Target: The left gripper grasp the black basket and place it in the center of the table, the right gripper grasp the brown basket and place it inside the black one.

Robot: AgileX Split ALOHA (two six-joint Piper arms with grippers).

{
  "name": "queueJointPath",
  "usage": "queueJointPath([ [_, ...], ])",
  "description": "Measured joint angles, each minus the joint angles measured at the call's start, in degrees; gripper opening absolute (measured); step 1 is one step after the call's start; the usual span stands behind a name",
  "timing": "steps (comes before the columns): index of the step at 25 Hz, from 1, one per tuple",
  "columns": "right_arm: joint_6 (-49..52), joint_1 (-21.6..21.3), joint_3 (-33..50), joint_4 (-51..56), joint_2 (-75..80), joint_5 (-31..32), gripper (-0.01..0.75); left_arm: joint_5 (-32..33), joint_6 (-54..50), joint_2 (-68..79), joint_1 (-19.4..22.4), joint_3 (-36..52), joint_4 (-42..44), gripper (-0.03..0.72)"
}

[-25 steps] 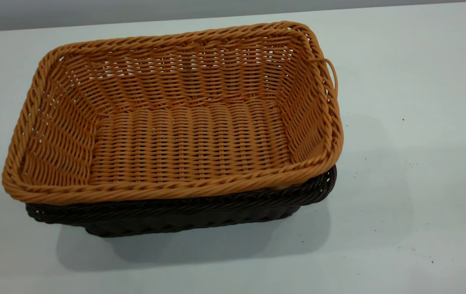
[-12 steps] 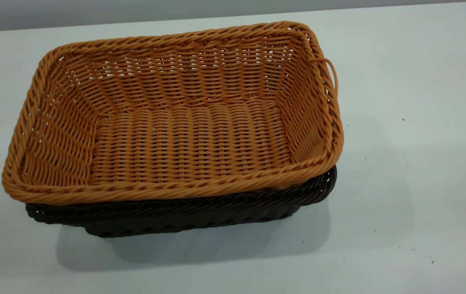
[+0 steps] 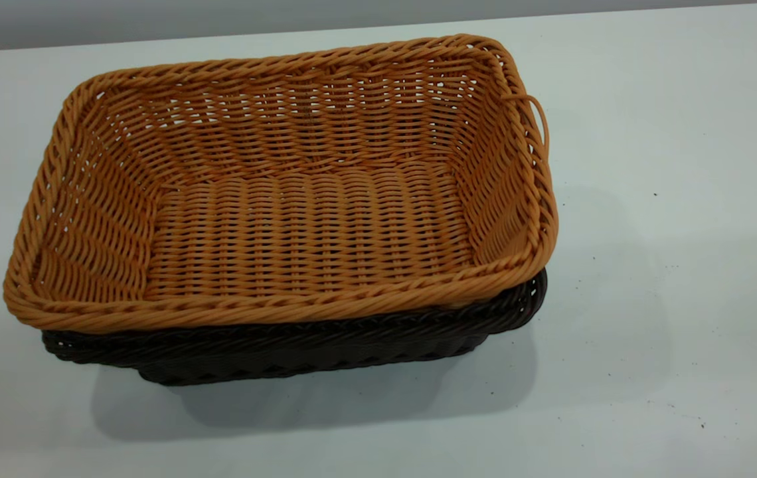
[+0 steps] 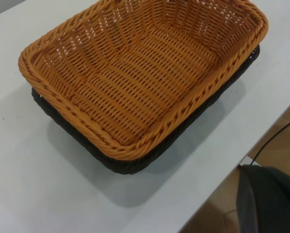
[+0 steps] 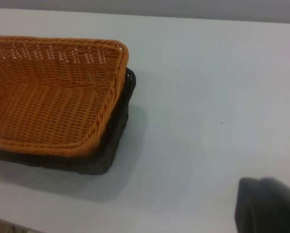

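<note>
The brown basket (image 3: 299, 226) sits nested inside the black basket (image 3: 285, 348), whose dark rim and lower wall show beneath it. The pair stands on the white table (image 3: 651, 199), left of the middle in the exterior view. Neither arm shows in that view. In the left wrist view the brown basket (image 4: 140, 77) and black basket (image 4: 130, 165) lie well away from a dark part of my left gripper (image 4: 271, 199) beyond the table's edge. In the right wrist view my right gripper (image 5: 268, 204) is a dark shape over bare table, apart from the stacked brown basket (image 5: 47, 97) and black basket (image 5: 115, 141).
The table's edge (image 4: 217, 179) runs close to the left gripper, with wooden floor and a black cable (image 4: 276, 136) beyond it. A grey wall (image 3: 153, 20) lies behind the table's far edge. Tiny dark specks dot the table right of the baskets.
</note>
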Motion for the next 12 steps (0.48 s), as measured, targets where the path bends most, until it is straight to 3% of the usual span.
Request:
queueJointPath([
  [5, 0.00, -3.04, 0.00, 0.00, 0.00, 0.00, 0.000, -0.19, 0.06, 0.08, 0.00, 0.00, 0.00, -0.001],
  [12, 0.05, -18.66, 0.00, 0.05, 0.00, 0.00, 0.000, -0.19, 0.06, 0.08, 0.00, 0.00, 0.00, -0.001],
])
